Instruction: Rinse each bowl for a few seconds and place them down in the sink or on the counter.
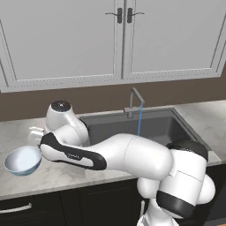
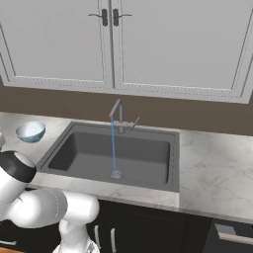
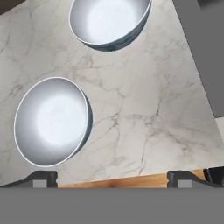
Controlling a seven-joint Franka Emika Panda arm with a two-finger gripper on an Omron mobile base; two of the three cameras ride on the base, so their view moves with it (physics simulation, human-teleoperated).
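Two pale blue bowls with whitish insides stand upright on the counter (image 3: 144, 109) in the hand view: one bowl (image 3: 52, 121) at the left, the other bowl (image 3: 109, 19) at the top edge. My gripper (image 3: 113, 178) hovers above them, open, with nothing between its fingertips (image 3: 43, 178). The left base view has one bowl (image 1: 22, 161) on the counter (image 1: 66, 176) left of the sink (image 1: 154, 126), with my arm stretched over it. The right base view has a bowl (image 2: 30, 131) left of the sink (image 2: 143, 153).
The faucet (image 1: 134, 99) (image 2: 117, 111) stands behind the basin and a thin stream of water (image 2: 113, 148) runs down to the drain. White wall cabinets hang above. More counter (image 2: 212, 163) lies right of the sink. The sink's dark edge (image 3: 203, 57) borders the hand view.
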